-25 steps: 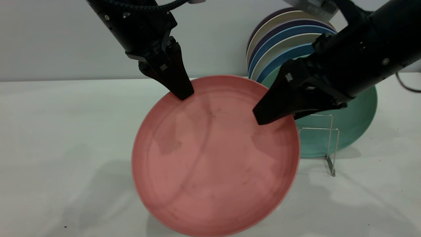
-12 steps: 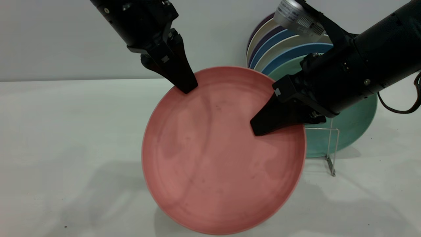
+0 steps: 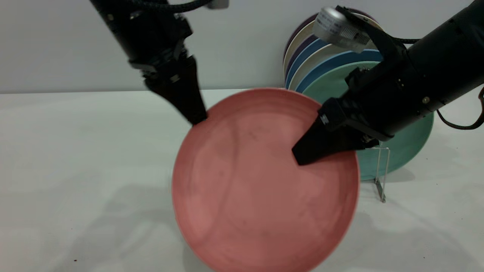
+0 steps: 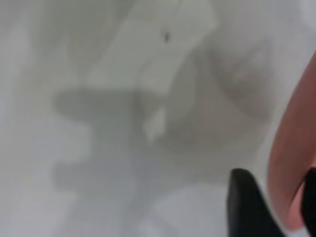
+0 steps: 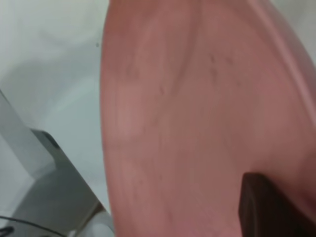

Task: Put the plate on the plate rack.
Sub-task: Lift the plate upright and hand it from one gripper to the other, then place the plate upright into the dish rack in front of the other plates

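The plate is held tilted up off the surface, its face toward the outside camera, with the right gripper pinching its rim on the side nearest the plate rack. One dark finger lies across the plate's inner face in the right wrist view; its partner is hidden behind the plate, so the jaws appear pressed onto the rim.

The left gripper sits at the plate's upper far edge. Its wrist view shows the pink rim between two dark fingertips, and those jaws are opening, letting go of the rim.

What the coming move turns on: the rack stands just beyond the right jaws, past the plate's edge, partly hidden by that arm, with a green plate and a stack of other plates leaning behind it. The plate's disc looks roughly parallel to those leaning plates, so it probably needs carrying edge-first toward the right jaws' side and lowering into a free loop. The right arm is the nearer one.
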Action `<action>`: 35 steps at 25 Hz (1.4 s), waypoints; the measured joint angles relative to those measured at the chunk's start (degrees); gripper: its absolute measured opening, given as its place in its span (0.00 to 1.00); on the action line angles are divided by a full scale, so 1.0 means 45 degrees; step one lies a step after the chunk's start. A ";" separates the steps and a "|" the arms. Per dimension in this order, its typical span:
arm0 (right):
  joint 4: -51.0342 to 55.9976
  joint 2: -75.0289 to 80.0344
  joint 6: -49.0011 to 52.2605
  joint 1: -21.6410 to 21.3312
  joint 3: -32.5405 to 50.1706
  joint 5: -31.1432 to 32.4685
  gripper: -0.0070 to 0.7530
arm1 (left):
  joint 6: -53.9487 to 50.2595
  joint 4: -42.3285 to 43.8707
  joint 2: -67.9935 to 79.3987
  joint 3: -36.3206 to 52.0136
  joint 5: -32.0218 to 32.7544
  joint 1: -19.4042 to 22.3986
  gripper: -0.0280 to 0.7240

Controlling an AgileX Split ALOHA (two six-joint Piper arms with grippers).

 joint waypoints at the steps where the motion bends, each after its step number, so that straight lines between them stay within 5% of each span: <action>1: -0.0171 -0.0002 0.0007 0.0000 0.0000 0.0000 0.15 | -0.0779 0.0493 0.0000 0.0000 0.0056 0.0101 0.61; 4: -0.0856 -0.0061 0.0155 0.0000 0.0000 0.0002 0.15 | -0.2777 0.1804 -0.0004 0.0000 0.0342 0.0594 0.82; 7: -0.1660 -0.0478 0.0460 0.0000 0.0000 -0.0170 0.15 | -0.3959 0.2568 -0.0004 0.0000 0.0629 0.1278 0.88; 17: -0.5882 -0.3061 0.2865 0.0000 0.0000 -0.0209 0.15 | -0.6032 0.2737 -0.0004 0.0000 0.0727 0.3250 0.69; 35: -1.3083 -0.5856 0.4219 0.0882 -0.0447 -0.0329 0.15 | -0.7102 0.2739 -0.0019 0.0000 0.0363 0.3409 0.64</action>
